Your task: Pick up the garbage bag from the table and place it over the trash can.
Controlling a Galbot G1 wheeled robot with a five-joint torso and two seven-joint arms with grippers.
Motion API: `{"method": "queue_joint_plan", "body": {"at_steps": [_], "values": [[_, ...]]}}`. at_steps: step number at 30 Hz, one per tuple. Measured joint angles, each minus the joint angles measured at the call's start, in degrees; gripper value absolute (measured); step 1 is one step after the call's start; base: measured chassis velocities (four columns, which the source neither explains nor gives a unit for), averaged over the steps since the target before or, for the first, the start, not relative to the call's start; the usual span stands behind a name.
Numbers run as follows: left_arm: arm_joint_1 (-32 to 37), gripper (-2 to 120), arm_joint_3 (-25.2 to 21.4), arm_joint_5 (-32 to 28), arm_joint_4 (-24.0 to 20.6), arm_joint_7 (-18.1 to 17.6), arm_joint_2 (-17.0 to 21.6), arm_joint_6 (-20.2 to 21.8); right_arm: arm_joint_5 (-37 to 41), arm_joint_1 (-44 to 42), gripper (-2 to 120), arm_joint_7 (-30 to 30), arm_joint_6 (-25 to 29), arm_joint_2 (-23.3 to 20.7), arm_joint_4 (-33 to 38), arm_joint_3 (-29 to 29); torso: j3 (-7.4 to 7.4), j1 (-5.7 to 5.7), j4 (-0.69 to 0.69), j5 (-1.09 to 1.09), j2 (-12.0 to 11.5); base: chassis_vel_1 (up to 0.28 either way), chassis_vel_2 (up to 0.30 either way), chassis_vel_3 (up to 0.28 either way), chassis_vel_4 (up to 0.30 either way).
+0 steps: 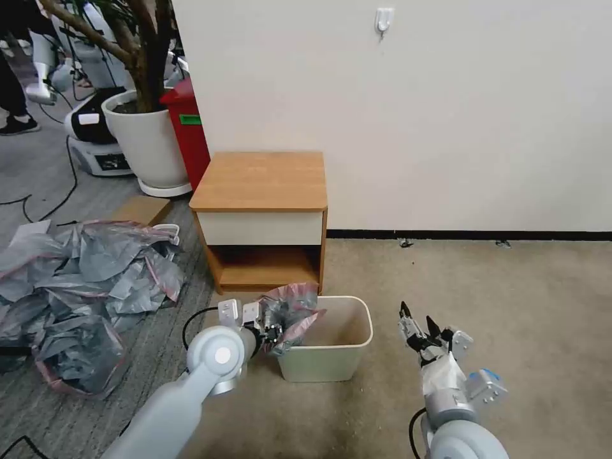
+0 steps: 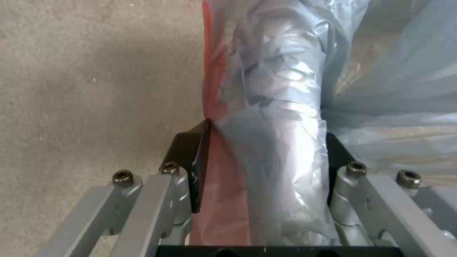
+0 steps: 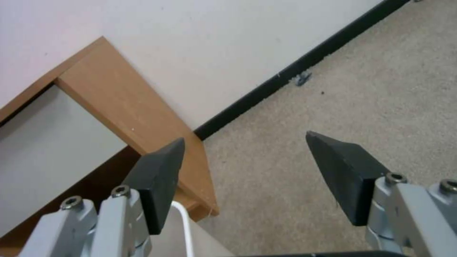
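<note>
At far left in the head view, a heap of grey bags [image 1: 83, 287] sprawls over the carpet, spreading almost to the cabinet's left side. Behind it stand a white plant pot [image 1: 150, 143] and a tall red bin [image 1: 190, 131] close to the wall's corner.

The left arm reaches in from the lower left. Its left claw [image 1: 271, 331] is at the near left rim of the trash can [image 1: 331, 347], closing on a bunched fold of the garbage bag [image 1: 290, 312]. The left wrist view shows the black fingers [image 2: 192, 160] pressing either side of the crinkled plastic, pink-red band [image 2: 214, 71] running along one side. The bag rises in a loose crumple over the can's left rim and partly drapes into the opening; the right part of the rim is uncovered.

The counter [image 1: 261, 182], a small wooden cabinet, stands against the wall directly behind the can, its top bare. The can sits just in front of the cabinet's lower recess, with a narrow gap between.

To the right, the right claw [image 1: 417, 322] hovers above open carpet, near the can's right wall but apart from it, fingers spread wide and holding nothing. The right wrist view shows the cabinet's corner [image 3: 142, 117] and the black skirting strip [image 3: 295, 69]. Beyond it the carpet [image 1: 510, 306] lies open to the wall.
</note>
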Motion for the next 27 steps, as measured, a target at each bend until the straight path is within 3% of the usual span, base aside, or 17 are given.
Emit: {"method": "queue_joint_plan", "body": {"at_steps": [9, 12, 20, 27], "values": [[-2.1, 20, 1.0, -1.3, 1.7, -1.5, -0.9, 0.3, 0.5, 0.8, 65, 0.1, 0.0, 0.0, -1.1, 0.0, -0.01, 0.0, 0.0, 0.0, 0.0, 0.0, 0.0, 0.0, 0.0], [-2.2, 6, 1.2, -1.8, 1.8, -1.8, -0.9, 0.4, 0.5, 0.8, 65, 0.2, 0.0, -0.2, -1.1, 0.0, -0.01, 0.0, -0.01, -0.02, 0.0, 0.0, 0.0, 0.0, 0.0], [-0.9, 2, 0.3, -3.8, 0.6, -3.4, -0.5, 1.3, 0.8, 0.6, 65, 0.2, -0.1, -1.1, 0.1, 0.5, 0.0, 0.0, -0.02, -0.03, 0.0, 0.0, 0.0, 0.0, 0.0], [1.4, 2, -1.7, -3.3, -0.9, -2.5, -0.4, 1.3, 0.2, -0.2, 65, 0.2, -0.5, -2.3, 3.3, 0.9, 0.02, 0.0, -0.02, -0.04, 0.0, 0.0, 0.0, 0.0, 0.0]]}}
